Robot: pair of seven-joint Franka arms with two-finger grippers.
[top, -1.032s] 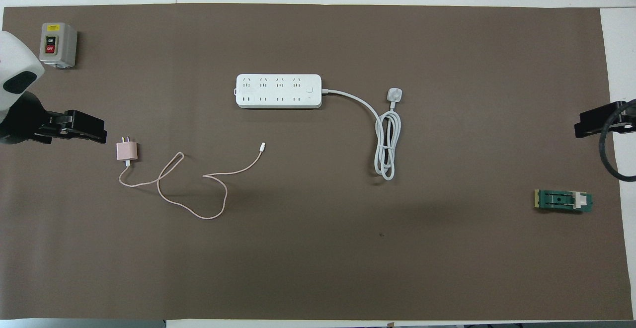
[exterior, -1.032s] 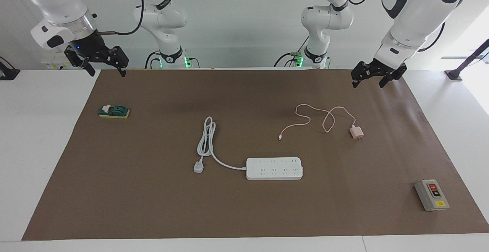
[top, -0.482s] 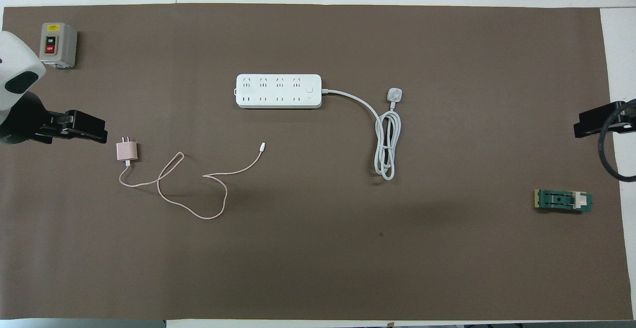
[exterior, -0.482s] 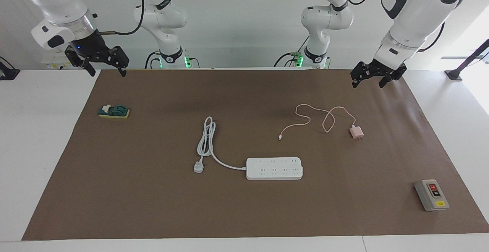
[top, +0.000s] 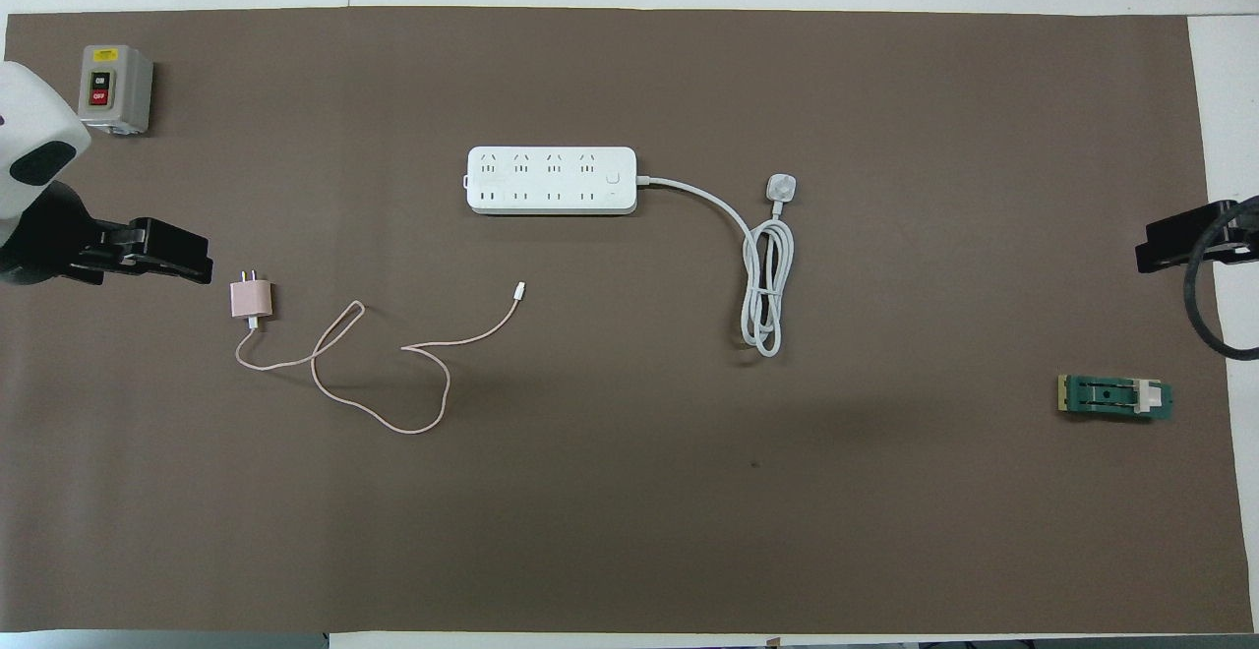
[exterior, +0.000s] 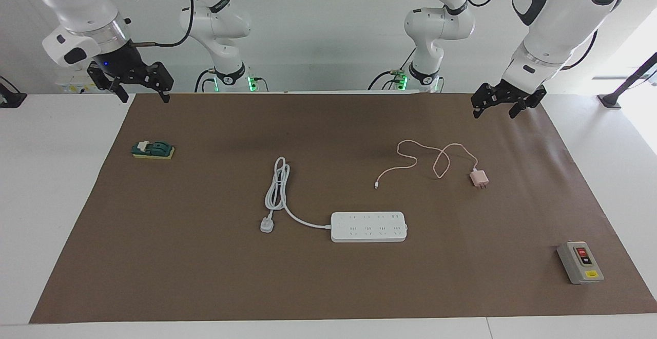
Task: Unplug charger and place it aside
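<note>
Charger (exterior: 479, 178) status: unplugged, lying flat on the brown mat (exterior: 328, 287), prongs pointing away from the robots, well apart from the power strip (exterior: 368, 226) and nearer to the robots than it, toward the left arm's end of the table.

Jaws: left gripper (exterior: 503, 107) shows its two fingers spread apart with nothing between them, raised over the mat's edge at the robots' end, above and clear of the charger; right gripper (exterior: 139, 91) likewise has its fingers apart and empty, raised over the mat corner at the right arm's end; the right arm waits.

Cable (exterior: 421, 160): thin, pink, attached to the charger body, running in loose loops toward the middle of the table and ending in a small connector (exterior: 377, 185); no part touches the power strip.

Handling, as judged: the body is probably light, rigid and smooth-sided, so it may slide or tip under a one-sided push; the cable is limp and will drag after the body, so it offers no firm grip; take hold across the two flat sides of the cube, clear of the metal prongs and the cable joint.

Task state, as judged: both steps appear done, since the charger already lies aside.

Other items: a grey switch box (exterior: 580, 262) at the left arm's end; a green block (exterior: 153, 150) at the right arm's end.
</note>
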